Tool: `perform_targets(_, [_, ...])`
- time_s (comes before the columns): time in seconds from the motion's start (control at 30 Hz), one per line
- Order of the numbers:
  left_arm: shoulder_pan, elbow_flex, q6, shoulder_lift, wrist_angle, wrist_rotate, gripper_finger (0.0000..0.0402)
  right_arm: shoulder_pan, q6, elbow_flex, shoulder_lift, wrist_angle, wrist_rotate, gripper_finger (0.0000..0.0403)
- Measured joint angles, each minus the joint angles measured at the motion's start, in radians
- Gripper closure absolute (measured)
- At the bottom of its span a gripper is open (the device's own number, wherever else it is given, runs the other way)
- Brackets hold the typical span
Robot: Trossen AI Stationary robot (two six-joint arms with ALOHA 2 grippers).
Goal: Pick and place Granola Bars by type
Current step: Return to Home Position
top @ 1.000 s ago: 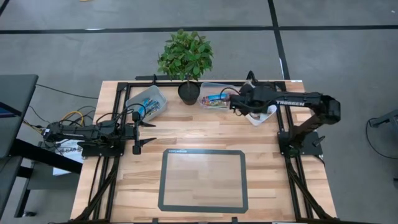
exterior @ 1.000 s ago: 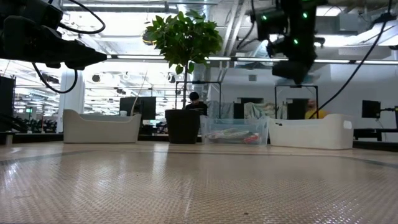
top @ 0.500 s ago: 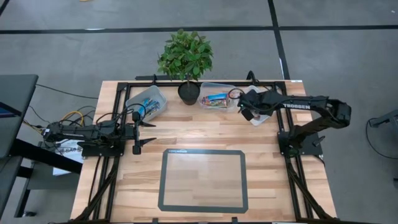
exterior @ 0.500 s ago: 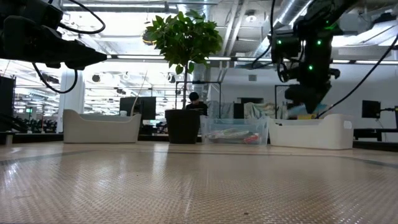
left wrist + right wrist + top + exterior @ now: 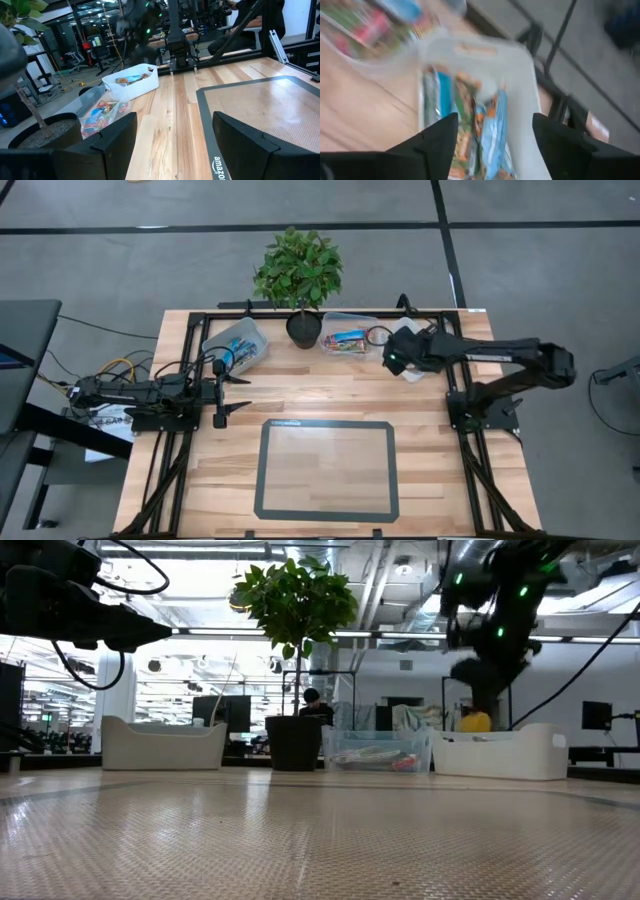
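**Right arm.** My right arm (image 5: 500,352) reaches from its base at the table's right edge, forearm stretched level toward the back middle. My right gripper (image 5: 495,122) hangs over the white bin (image 5: 532,70), a smooth plastic tub with rounded corners. Its two dark, wedge-shaped fingers (image 5: 427,147) stand wide apart and hold nothing.

**Contents.** In that tub lie granola bars (image 5: 470,125), thin and flat in glossy tan-orange and pale blue wrappers, packed side by side. Beside it, a clear bin (image 5: 335,322) of thin see-through plastic holds multicoloured bars (image 5: 345,340). A third bin (image 5: 225,338) near my left arm holds blue bars (image 5: 243,348). A potted plant (image 5: 298,270) stands between the third bin and the clear one.

**Left arm.** My left arm (image 5: 140,392) lies folded low along the left edge. My left gripper (image 5: 238,393) points inward over the pale wood-plank table (image 5: 420,460), spread wide and empty.

**Foreground.** A dark-bordered rectangular mat (image 5: 325,470) with a fine woven grain.
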Motion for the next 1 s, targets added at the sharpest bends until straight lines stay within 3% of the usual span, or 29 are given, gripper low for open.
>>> perform_targets(0.1, [0.0,0.0,0.0,0.0,0.0,0.0,0.0148,0.096,-0.035,-0.004,-0.075,0.042,0.054,0.0148])
perform_targets(0.17, [0.0,0.0,0.0,0.0,0.0,0.0,0.0148,0.165,-0.112,-0.028,-0.13,0.095,0.027,0.0148])
perform_targets(0.23, [0.0,0.0,0.0,0.0,0.0,0.0,0.0148,0.224,-0.224,-0.067,-0.186,0.195,-0.081,0.0147])
perform_targets(0.3, [0.0,0.0,0.0,0.0,0.0,0.0,0.0148,0.268,-0.312,-0.115,-0.23,0.312,-0.259,0.0147])
perform_targets(0.4, [0.0,0.0,0.0,0.0,0.0,0.0,0.0148,0.301,-0.358,-0.206,-0.28,0.525,-0.52,0.0147])
perform_targets(0.47, [0.0,0.0,0.0,0.0,0.0,0.0,0.0148,0.317,-0.37,-0.286,-0.319,0.665,-0.62,0.0147])
perform_targets(0.57, [0.0,0.0,0.0,0.0,0.0,0.0,0.0148,0.336,-0.381,-0.414,-0.376,0.845,-0.631,0.0147])
perform_targets(0.67, [0.0,0.0,0.0,0.0,0.0,0.0,0.0148,0.334,-0.377,-0.534,-0.434,0.997,-0.562,0.0147])
perform_targets(0.8, [0.0,0.0,0.0,0.0,0.0,0.0,0.0148,0.362,-0.275,-0.648,-0.507,1.148,-0.562,0.0147])
perform_targets(1.0, [0.0,0.0,0.0,0.0,0.0,0.0,0.0148,0.391,-0.385,-0.702,-0.593,1.198,-0.735,0.0147])
